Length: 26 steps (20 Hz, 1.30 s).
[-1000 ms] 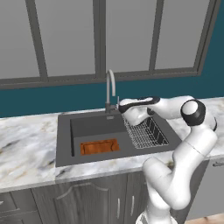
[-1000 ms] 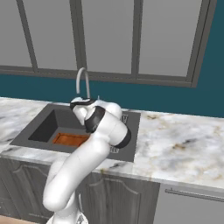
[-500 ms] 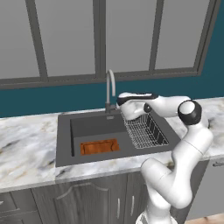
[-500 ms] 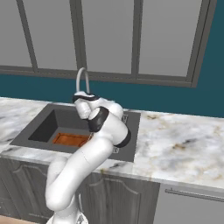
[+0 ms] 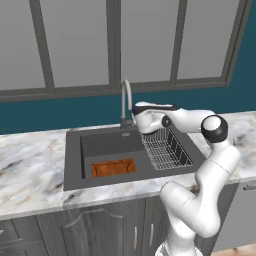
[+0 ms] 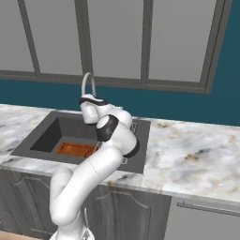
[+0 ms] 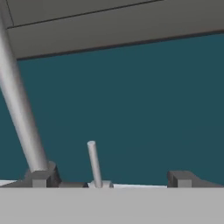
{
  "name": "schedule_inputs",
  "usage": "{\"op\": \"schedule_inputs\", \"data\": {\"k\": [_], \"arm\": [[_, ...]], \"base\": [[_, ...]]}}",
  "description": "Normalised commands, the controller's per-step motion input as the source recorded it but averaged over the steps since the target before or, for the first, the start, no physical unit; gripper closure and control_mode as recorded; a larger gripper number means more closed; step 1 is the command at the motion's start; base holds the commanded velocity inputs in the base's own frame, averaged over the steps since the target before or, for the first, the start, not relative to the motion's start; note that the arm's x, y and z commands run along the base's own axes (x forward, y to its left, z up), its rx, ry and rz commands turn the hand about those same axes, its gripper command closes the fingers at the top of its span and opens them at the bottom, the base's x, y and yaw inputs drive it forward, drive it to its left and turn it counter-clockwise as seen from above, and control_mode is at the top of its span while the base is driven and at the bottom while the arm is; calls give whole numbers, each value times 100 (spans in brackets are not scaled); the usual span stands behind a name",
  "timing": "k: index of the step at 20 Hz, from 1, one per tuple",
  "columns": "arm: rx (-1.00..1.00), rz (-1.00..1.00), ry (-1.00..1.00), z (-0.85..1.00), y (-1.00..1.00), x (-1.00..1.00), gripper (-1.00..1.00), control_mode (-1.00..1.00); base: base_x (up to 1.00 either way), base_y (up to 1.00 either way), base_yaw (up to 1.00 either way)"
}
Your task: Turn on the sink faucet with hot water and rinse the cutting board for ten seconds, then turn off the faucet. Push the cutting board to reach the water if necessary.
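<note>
The sink faucet (image 5: 124, 97) is a slim grey gooseneck at the back rim of the dark sink (image 5: 73, 159). No stream shows under its spout. The orange-brown cutting board (image 5: 113, 167) lies flat on the basin floor, front left. My gripper (image 5: 136, 119) hovers just right of the faucet's base, level with it. In the hand view its dark fingertips (image 7: 41, 177) stand wide apart, open and holding nothing. The small faucet lever (image 7: 94, 162) rises upright between them, nearer the left tip, with the spout's stem (image 7: 19, 111) at far left. The right base view shows the faucet (image 6: 87, 80), gripper (image 6: 86, 108) and cutting board (image 6: 74, 149).
A silver wire dish rack (image 5: 165, 149) fills the sink's right part, under my forearm. Marble counter (image 5: 30, 172) runs on both sides of the sink. A teal wall (image 7: 131, 100) and grey windows stand close behind the faucet.
My hand has risen slightly at the back of the sink, still right beside the faucet's base. The jaws stayed open. The cutting board has not moved.
</note>
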Motion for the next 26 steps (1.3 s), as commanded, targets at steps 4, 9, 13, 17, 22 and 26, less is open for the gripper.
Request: {"op": "schedule_inputs", "data": {"k": [4,9,13,17,22,26], "arm": [[0,0,0,-1,0,17,-100,-100],[0,0,0,-5,0,12,-100,-100],[0,0,-1,-16,0,5,-100,-100],[0,0,-3,-16,0,6,-100,-100],[0,0,-3,-13,0,11,-100,-100],[0,0,-2,-12,0,14,-100,-100]], "base": [[0,0,0],[0,0,0],[0,0,0],[0,0,0],[0,0,0],[0,0,0]]}}
